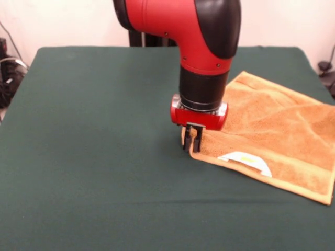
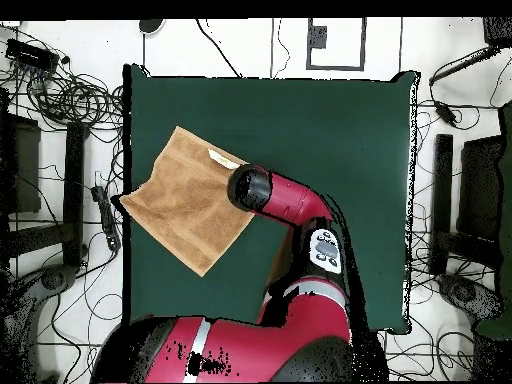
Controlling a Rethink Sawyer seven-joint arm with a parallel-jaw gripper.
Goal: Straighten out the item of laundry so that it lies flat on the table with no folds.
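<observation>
The item of laundry (image 1: 272,120), an orange-tan towel, lies spread on the right part of the dark green table (image 1: 94,130), with a white label (image 1: 246,159) at its near hem. My gripper (image 1: 192,140) points straight down at the towel's left corner. Its two black fingers stand close together with that corner pinched between them and slightly raised. In the overhead view the towel (image 2: 185,200) lies as a diamond at the table's (image 2: 330,130) left side, one corner over the left edge. The arm's wrist (image 2: 250,188) hides the gripper there.
Cables and black stands (image 2: 75,180) crowd the floor left of the table, with more stands (image 2: 440,200) on the right. The towel's far side runs out to the table's edge in both views. Bare green cloth stretches from the gripper across the other half of the table.
</observation>
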